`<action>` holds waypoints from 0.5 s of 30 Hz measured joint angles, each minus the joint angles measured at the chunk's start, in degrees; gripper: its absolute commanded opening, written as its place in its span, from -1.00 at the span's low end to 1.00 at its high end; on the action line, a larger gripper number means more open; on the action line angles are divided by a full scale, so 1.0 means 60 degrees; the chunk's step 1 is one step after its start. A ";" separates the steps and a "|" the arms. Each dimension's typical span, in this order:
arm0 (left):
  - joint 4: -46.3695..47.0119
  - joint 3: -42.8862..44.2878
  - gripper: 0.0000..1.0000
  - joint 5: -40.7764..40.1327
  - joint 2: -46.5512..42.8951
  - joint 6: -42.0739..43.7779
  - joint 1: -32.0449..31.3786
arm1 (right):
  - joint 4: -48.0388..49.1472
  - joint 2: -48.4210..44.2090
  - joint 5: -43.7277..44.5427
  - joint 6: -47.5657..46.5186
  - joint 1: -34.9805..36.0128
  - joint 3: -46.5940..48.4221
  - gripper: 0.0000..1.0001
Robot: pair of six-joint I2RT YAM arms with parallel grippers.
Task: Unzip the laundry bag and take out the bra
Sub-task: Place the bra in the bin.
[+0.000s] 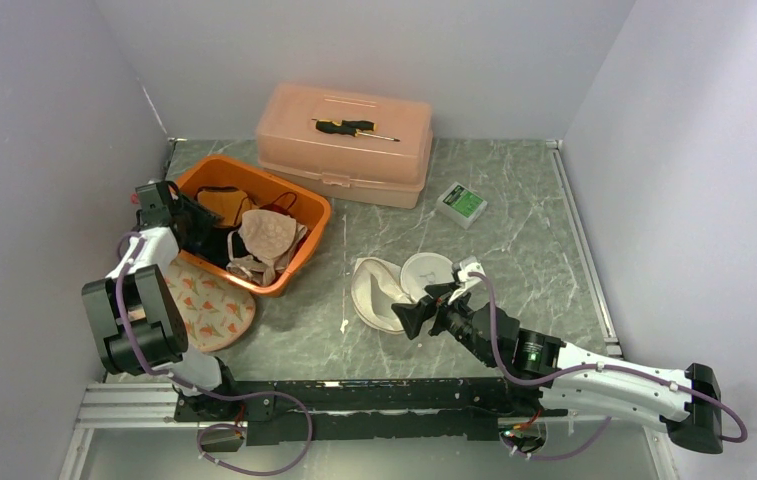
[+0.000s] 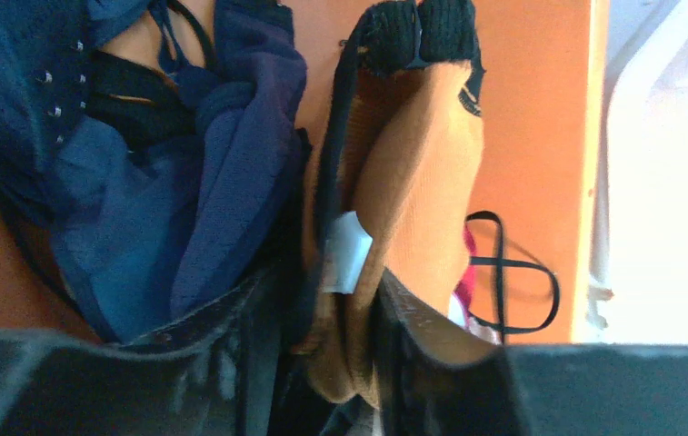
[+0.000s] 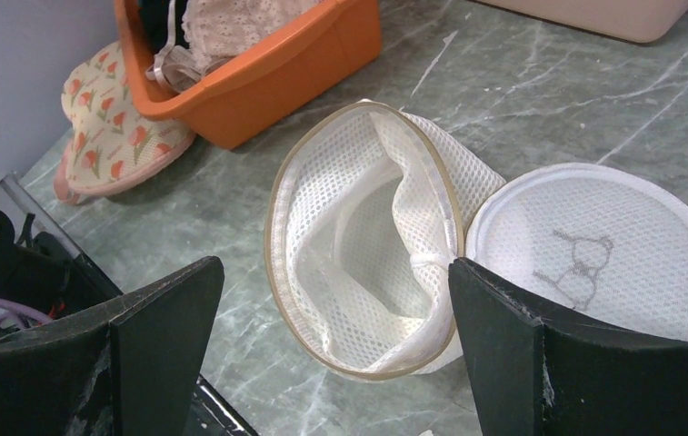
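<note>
- My left gripper (image 2: 331,309) is down in the orange basket (image 1: 304,255) at the far left of the table (image 1: 514,250). Its jaws stand a little apart.
- An orange bra (image 2: 413,182) with black trim and a white tag runs between its fingers. I cannot tell whether they pinch it or only flank it.
- A navy garment (image 2: 185,182) lies just near of the bra in the basket.
- The white mesh laundry bag (image 3: 358,245) sits mid-table, unzipped. Its mouth gapes and its round lid (image 3: 594,254) is flopped to the right.
- My right gripper (image 3: 335,282) hangs over the bag's near side, jaws spread wide, holding nothing.
- A floral padded piece (image 1: 209,305) lies just near of the basket.
- A peach toolbox (image 1: 344,150) stands at the far edge.
</note>
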 measured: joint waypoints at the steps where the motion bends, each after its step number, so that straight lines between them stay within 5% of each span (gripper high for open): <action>1: -0.0011 0.0004 0.18 -0.0069 0.0000 0.0015 0.0000 | -0.0018 0.0000 0.0004 -0.0007 0.0000 0.0000 0.96; 9: -0.0965 0.0270 0.46 -0.0517 -0.0750 -0.0058 0.0004 | -0.0262 -0.0029 0.0040 -0.0251 0.0000 0.0004 0.97; 15: -0.1501 0.0437 0.19 -0.0597 -0.2619 -0.0204 -0.0149 | -0.0339 -0.0098 0.0080 -0.0423 0.0000 0.0055 0.96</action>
